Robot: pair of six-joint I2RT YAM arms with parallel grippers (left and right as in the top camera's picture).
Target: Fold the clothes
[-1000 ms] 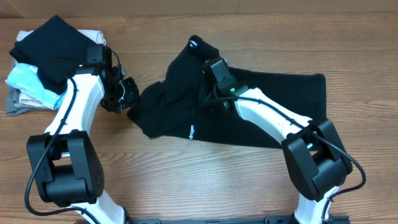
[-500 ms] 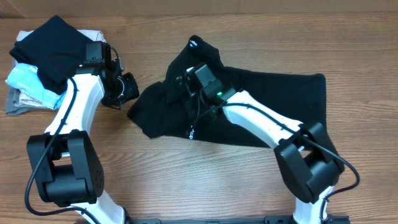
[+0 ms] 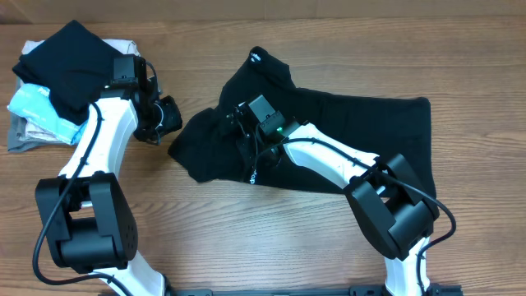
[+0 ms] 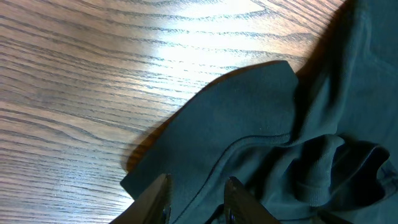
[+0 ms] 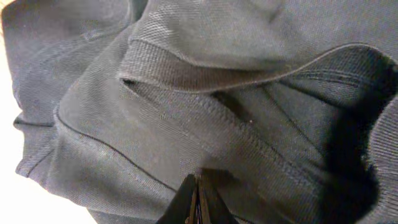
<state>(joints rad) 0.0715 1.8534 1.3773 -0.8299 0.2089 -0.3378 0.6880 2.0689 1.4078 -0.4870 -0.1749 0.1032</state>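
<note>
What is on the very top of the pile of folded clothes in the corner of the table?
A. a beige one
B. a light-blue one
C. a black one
C: in the overhead view a black folded garment lies on top of the pile, with the light-blue garment and the beige garment peeking out from under it.

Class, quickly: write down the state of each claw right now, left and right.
Left claw: open, holding nothing, poised over the edge of the black shirt.
Right claw: closed, apparently pinching the black shirt's fabric.
</note>
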